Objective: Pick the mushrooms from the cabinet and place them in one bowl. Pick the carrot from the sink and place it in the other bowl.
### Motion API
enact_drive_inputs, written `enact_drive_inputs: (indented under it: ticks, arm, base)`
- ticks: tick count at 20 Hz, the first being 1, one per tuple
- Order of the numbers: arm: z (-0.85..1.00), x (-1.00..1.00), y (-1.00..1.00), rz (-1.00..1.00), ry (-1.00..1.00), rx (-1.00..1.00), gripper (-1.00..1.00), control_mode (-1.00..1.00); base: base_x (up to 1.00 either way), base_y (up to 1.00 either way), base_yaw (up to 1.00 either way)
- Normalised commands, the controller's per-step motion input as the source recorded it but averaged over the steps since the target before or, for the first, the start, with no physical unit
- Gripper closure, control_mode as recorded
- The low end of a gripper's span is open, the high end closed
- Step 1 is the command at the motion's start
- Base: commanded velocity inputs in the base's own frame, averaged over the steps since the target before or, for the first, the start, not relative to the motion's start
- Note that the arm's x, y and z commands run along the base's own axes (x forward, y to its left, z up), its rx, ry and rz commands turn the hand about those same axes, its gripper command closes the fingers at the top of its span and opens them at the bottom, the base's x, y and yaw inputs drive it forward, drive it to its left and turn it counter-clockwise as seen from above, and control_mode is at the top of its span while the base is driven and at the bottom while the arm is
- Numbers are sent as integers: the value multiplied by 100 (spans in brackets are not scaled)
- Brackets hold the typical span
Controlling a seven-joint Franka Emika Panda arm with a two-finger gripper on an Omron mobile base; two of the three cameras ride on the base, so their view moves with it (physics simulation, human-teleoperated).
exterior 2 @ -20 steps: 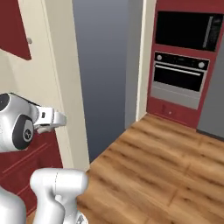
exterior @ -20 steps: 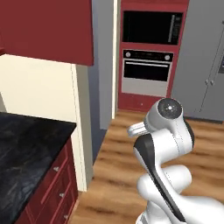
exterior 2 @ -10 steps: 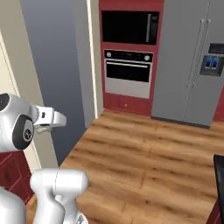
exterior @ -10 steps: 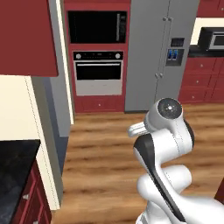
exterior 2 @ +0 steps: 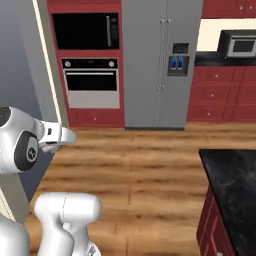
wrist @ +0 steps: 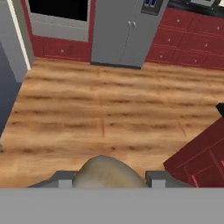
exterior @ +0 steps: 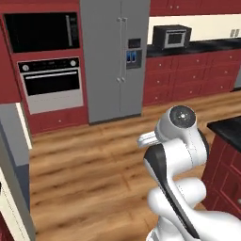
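Note:
In the hand view, a tan-brown mushroom [wrist: 106, 171] with a rounded cap sits between my two dark fingertips [wrist: 61, 177]. My gripper [wrist: 108, 178] is shut on it, hanging above the wooden floor. My white arm [exterior: 178, 136] is folded close to the base, and its wrist [exterior 2: 56, 136] juts out to the right. The cabinet, both bowls, the sink and the carrot are out of view.
Ahead stand a grey fridge [exterior: 112, 56] and a built-in oven [exterior: 52, 84] in red cabinetry. A microwave [exterior: 172, 36] rests on the far counter over red drawers. A black-topped counter corner [exterior 2: 235, 185] lies close on the right. A cream wall edge [exterior: 12, 188] is near left. Wood floor [wrist: 109, 109] lies between.
The whole picture has swept sideways, so the base has turned. The near counter and wall have slid off left, and the fridge and far counter have come in. The arm's pose is unchanged.

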Motion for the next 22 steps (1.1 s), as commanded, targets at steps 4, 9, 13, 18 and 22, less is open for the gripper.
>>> enact_drive_inputs:
  ticks: [4, 9, 13, 18, 22]
  arm:
    - [0, 0, 0, 0, 0, 0, 100, 100]
    - [0, 0, 0, 0, 0, 0, 100, 100]
    - [0, 0, 0, 0, 0, 0, 100, 100]
    - [0, 0, 0, 0, 0, 0, 100, 100]
    - [0, 0, 0, 0, 0, 0, 100, 100]
  base:
    - [0, 0, -50]
    - [0, 0, -50]
    - [0, 0, -50]
    - [0, 0, -50]
    - [0, 0, -50]
